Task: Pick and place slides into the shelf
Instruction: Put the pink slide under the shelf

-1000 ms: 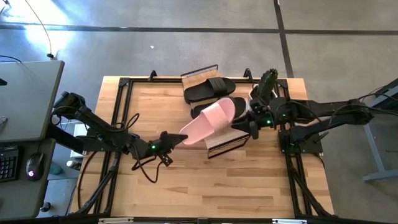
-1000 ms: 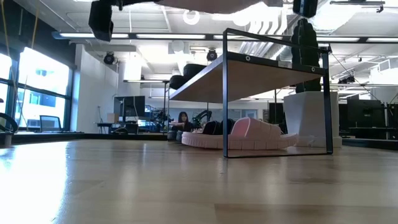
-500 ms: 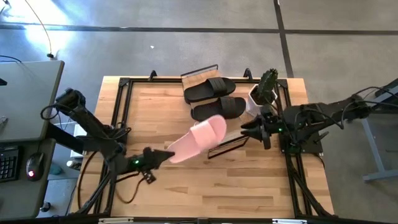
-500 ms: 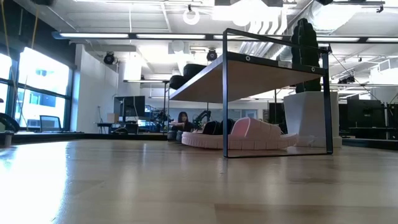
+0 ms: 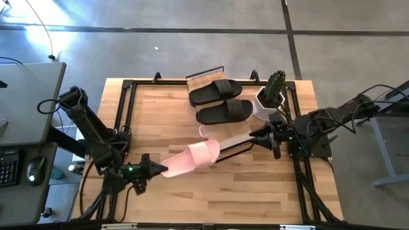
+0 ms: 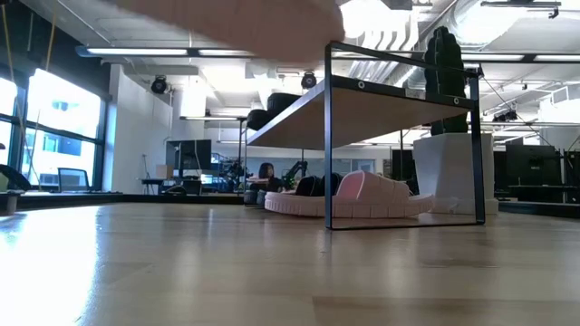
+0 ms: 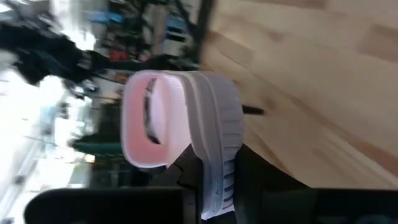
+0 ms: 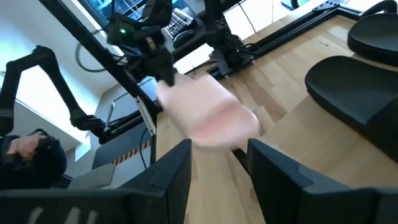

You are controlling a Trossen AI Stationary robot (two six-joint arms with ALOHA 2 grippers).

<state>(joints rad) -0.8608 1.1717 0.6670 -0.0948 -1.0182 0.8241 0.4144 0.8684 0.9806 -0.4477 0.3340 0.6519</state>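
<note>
My left gripper (image 5: 158, 170) is shut on a pale pink slide (image 5: 193, 158) and holds it in the air over the table's near middle, left of the shelf (image 5: 235, 141). In the low view this slide is a pink blur (image 6: 227, 14) at the top edge. A second pink slide (image 6: 362, 197) lies sole down on the shelf's lower tier. Two black slides (image 5: 216, 91) (image 5: 223, 112) lie side by side on the shelf's top tier. My right gripper (image 5: 259, 135) hovers open at the shelf's right end, touching nothing. My left gripper pinches the pink slide's sole at the end toward the table's left (image 7: 214, 171), one finger on each face. The fingers come nearly level from the table's near left and lie along the slide. The slide is lifted clear and held roughly flat, strap (image 7: 149, 118) up.
A white pot with a cactus (image 5: 271, 94) stands at the far right corner, close to my right arm. A black frame (image 5: 121, 115) runs round the tabletop. Bare wood lies across the table's near half. A person shows far off in the room (image 6: 267, 172).
My left gripper has carried the pink slide from above the shelf toward the table's near left, sinking a little and turning, with the slide still roughly flat. My right gripper has drawn back slightly toward the right edge, staying open.
</note>
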